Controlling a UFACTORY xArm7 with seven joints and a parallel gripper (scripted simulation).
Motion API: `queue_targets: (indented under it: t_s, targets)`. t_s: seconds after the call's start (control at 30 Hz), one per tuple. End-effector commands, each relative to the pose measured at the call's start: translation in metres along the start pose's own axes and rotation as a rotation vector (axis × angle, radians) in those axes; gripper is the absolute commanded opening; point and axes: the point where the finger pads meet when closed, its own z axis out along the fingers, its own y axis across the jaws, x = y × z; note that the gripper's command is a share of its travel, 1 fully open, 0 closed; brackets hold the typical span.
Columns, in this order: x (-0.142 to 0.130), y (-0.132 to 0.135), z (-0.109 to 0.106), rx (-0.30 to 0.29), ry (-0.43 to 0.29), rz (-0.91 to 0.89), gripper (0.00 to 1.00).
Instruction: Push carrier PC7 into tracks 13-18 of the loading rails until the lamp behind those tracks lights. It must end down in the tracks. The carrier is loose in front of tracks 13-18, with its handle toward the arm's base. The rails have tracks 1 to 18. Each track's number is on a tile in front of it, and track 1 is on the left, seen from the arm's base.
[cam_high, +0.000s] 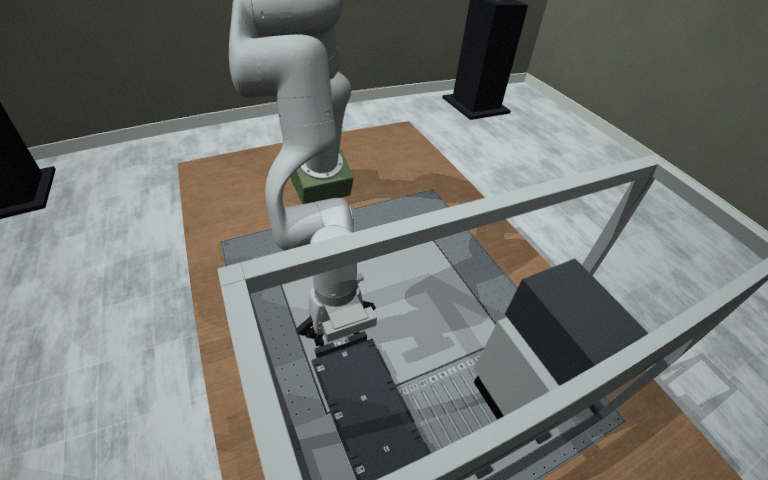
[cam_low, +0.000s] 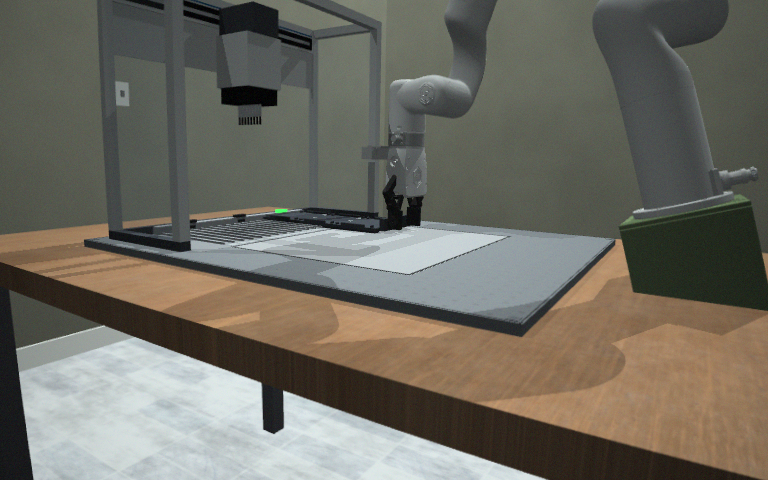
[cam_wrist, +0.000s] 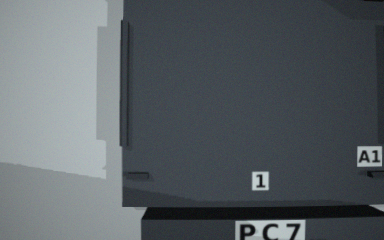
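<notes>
Carrier PC7 (cam_high: 368, 413) is a flat dark plate lying low on the left side of the loading rails (cam_high: 450, 404), seen from the top view. In the wrist view its top (cam_wrist: 250, 100) fills the middle and right of the frame, with labels "1" and "A1", and the handle tile reads PC7 (cam_wrist: 270, 231). A green lamp (cam_low: 281, 211) glows behind the carrier (cam_low: 334, 217). My gripper (cam_high: 339, 338) points straight down at the carrier's handle end, open, fingertips (cam_low: 402, 219) low by the handle.
A grey gantry frame (cam_high: 453, 217) surrounds the rails, carrying a dark pipetting head (cam_high: 566, 322) that hangs high (cam_low: 249, 56). Bare rails (cam_low: 243, 229) with number tiles (cam_high: 447, 373) lie beside the carrier. The arm's green base block (cam_low: 693, 251) stands on the table.
</notes>
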Motion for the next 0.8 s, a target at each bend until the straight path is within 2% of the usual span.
queue_targets:
  t_s: [0.0, 0.77]
  targets:
    - [0.0017, 0.0006, -0.0013, -0.002, 0.004, 0.000, 0.82]
    - [-0.0043, 0.0006, -0.0013, -0.002, 0.004, 0.000, 0.82]
